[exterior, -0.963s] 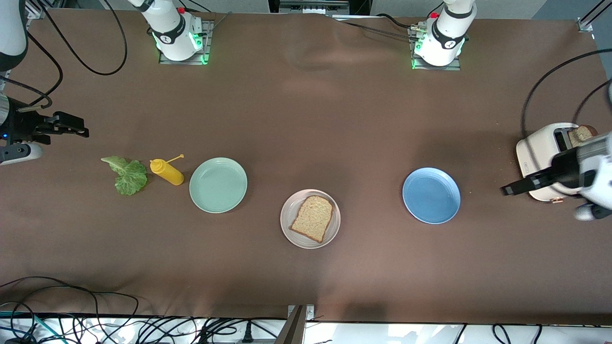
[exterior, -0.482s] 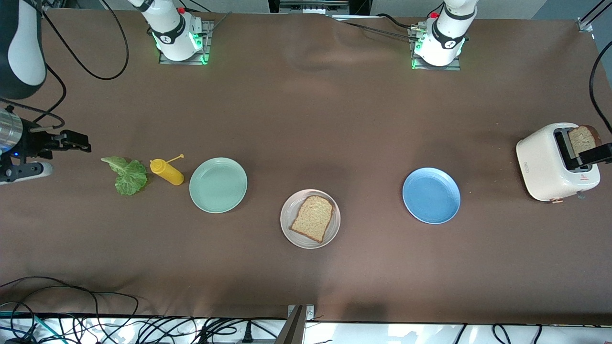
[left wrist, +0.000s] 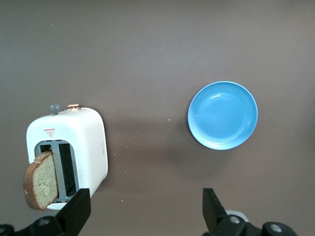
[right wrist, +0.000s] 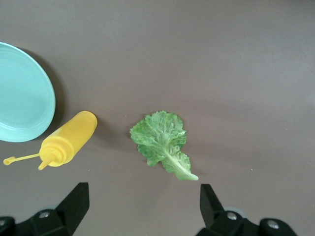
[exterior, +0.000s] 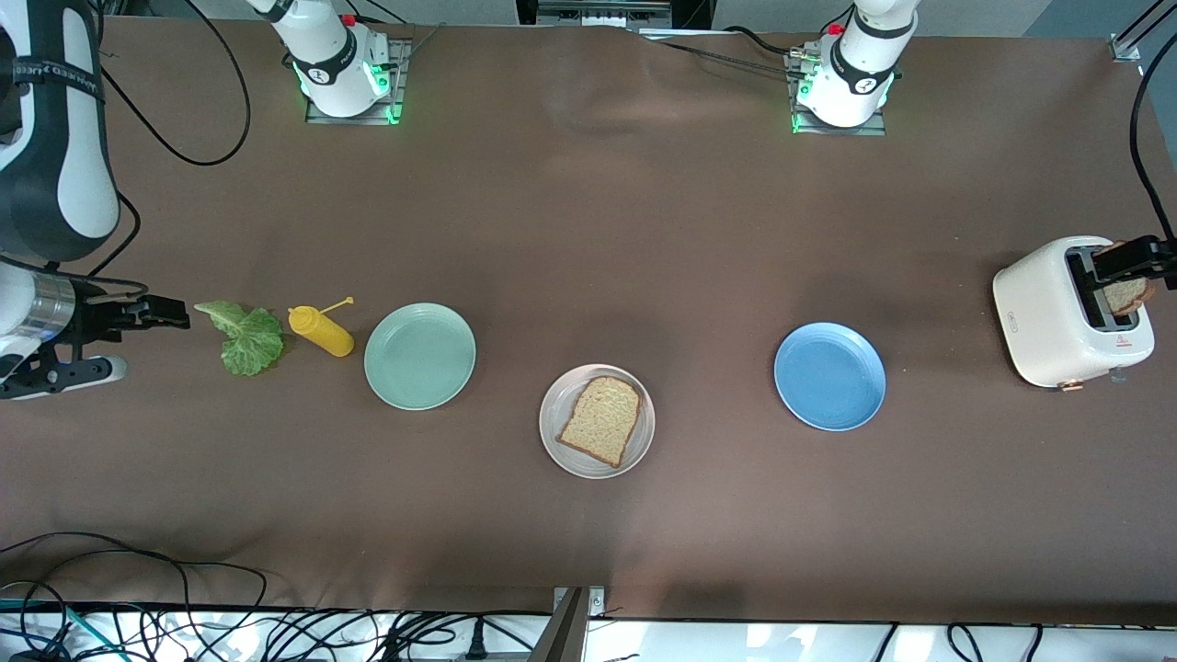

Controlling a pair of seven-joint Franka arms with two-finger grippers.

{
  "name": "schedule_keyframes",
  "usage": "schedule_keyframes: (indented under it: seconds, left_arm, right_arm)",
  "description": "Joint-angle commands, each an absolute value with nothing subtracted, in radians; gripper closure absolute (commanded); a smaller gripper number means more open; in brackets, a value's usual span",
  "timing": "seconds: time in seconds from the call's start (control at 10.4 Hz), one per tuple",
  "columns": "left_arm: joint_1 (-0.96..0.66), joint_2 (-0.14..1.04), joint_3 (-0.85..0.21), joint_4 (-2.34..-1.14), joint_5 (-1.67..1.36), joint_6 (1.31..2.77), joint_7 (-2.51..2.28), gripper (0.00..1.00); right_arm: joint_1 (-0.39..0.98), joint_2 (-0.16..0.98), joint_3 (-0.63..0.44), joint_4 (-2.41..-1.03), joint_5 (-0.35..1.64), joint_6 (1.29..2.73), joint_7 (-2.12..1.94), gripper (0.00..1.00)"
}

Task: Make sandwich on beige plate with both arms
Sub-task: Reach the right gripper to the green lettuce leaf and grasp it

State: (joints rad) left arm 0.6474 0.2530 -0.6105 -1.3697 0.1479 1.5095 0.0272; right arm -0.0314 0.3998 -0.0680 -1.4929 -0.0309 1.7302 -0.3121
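Where the front view's middle lies, slightly low, the beige plate point(exterior: 597, 421) sits on the bench point(exterior: 588, 230) with one bread slice point(exterior: 600, 420) flat on it. Toward the frame's left come the mint plate point(exterior: 420, 356), the yellow bottle point(exterior: 321, 331) lying on its side, and the lettuce point(exterior: 245, 337). At the left edge the right gripper point(exterior: 164, 313) hangs just beside the lettuce, jaws wide and empty. Right of centre is the blue plate point(exterior: 829, 376). At the right edge the white toaster point(exterior: 1065, 313) holds a second slice point(exterior: 1127, 294) standing in its slot, with the left gripper point(exterior: 1133, 259) over it, jaws wide.

Seen from the left wrist, the gripper's two fingers point(left wrist: 76, 211) stand wide apart along the bottom edge, the toaster point(left wrist: 74, 147) at lower left with its slice point(left wrist: 41, 180) leaning out, the blue plate point(left wrist: 222, 115) at right.

Seen from the right wrist, the fingers point(right wrist: 74, 206) stand wide at the bottom, the lettuce point(right wrist: 163, 142) at centre, the bottle point(right wrist: 64, 140) and mint plate point(right wrist: 22, 93) at left.
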Motion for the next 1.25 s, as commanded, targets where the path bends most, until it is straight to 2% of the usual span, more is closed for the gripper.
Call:
schedule_keyframes:
  seconds: [0.0,0.1,0.39,0.77,0.96,1.06,1.16]
  left_arm:
    - [0.652,0.258,-0.62,-1.393,0.164,1.509,0.038,0.0]
    - [0.652,0.259,-0.62,-1.393,0.164,1.509,0.04,0.0]
    - [0.652,0.271,-0.621,-1.391,0.164,1.516,0.04,0.0]
    - [0.641,0.278,-0.618,-1.391,0.163,1.519,0.038,0.0]
    - [0.634,0.279,-0.611,-1.391,0.161,1.519,0.043,0.0]
    - [0.583,0.278,-0.571,-1.391,0.161,1.519,0.046,0.0]
    - [0.468,0.272,-0.437,-1.39,0.134,1.517,0.048,0.0]
  right_arm:
    - [-0.037,0.428,-0.063,-1.48,-0.026,1.743,-0.34,0.0]
    - [-0.035,0.429,-0.063,-1.495,-0.023,1.781,-0.359,0.0]
    - [-0.038,0.35,-0.074,-1.766,-0.023,2.085,-0.457,0.0]
    - [-0.041,0.345,-0.095,-1.963,-0.02,2.287,-0.495,0.0]
    - [-0.051,0.347,-0.095,-2.083,-0.018,2.431,-0.5,0.0]
    - [-0.052,0.354,-0.095,-2.106,-0.018,2.46,-0.509,0.0]
    - [-0.057,0.363,-0.095,-2.123,-0.018,2.482,-0.531,0.0]
